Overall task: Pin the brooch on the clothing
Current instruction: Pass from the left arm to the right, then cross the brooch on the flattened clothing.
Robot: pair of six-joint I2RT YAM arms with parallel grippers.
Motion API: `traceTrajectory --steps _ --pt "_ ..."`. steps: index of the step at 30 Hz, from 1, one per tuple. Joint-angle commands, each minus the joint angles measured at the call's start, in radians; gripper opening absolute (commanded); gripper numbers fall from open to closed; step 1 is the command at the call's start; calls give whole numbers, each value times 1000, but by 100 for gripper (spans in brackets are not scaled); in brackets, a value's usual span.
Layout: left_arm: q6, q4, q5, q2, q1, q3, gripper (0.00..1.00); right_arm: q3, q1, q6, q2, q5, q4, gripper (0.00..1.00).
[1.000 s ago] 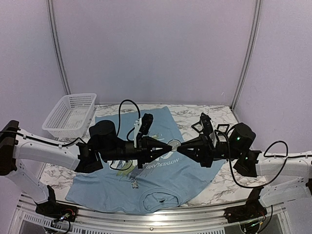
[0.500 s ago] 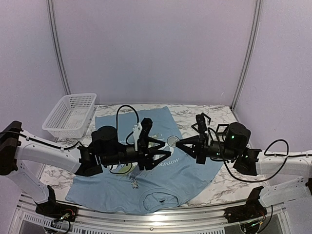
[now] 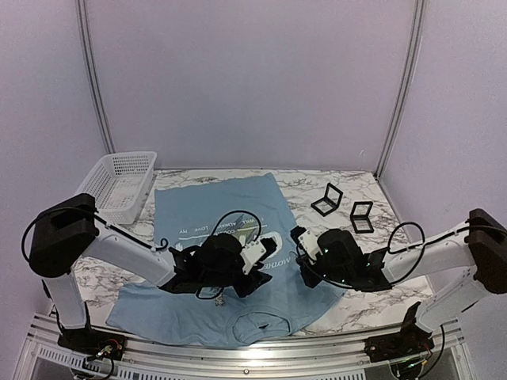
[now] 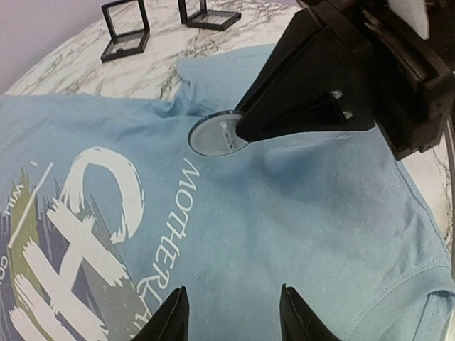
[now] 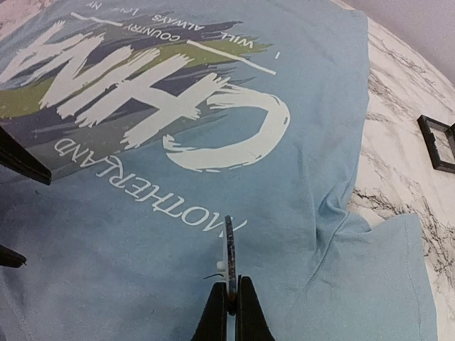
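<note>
Hovering low over the shirt [image 3: 198, 207], the left tool [image 4: 233, 295] has its fingers spread, nothing between them; by the shirt's MOTHERLAND lettering the right tool [image 5: 232, 288] pinches the brooch [image 5: 229, 249] on edge; two black cases [image 3: 327, 199] stand on the table [image 3: 356, 184] beyond the shirt's right side.

The right hand [image 5: 228, 302] pinches the brooch [image 5: 229, 252] by its near edge. The disc is seen edge-on, standing upright over the shirt [image 5: 298, 142] beside the white "MOTHERLAND" lettering [image 5: 153, 193]. Marble counter [image 5: 405, 142] shows past the shirt's edge, with a black case [image 5: 439, 142] on it.
</note>
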Motion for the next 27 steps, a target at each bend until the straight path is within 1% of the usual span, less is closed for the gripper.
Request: traceTrajectory --steps 1,4,10,12,14,16,18,19,22,27 --pt "140 -45 30 43 -13 36 49 12 44 -74 34 152 23 0" --pt "173 -97 54 85 -13 56 55 1 44 -76 37 134 36 0" --pt "182 -121 61 144 -14 108 56 -9 48 -69 48 89 37 0" --pt "179 -127 61 156 -14 109 56 -18 47 -74 39 52 47 0" --pt "177 -132 55 162 -14 102 42 -30 50 -85 26 13 63 0" --pt "176 -133 60 146 -13 81 21 -39 52 -86 17 5 74 0" --pt "175 -131 93 105 -13 53 4 -44 52 -115 21 6 86 0" --pt "176 -130 105 90 -13 42 0 -47 53 -127 26 -1 101 0" --pt "173 -128 125 57 -11 18 0 -56 63 -164 49 -43 154 0" --pt "146 -88 205 -4 8 -26 0 -72 86 -273 81 -41 262 0"
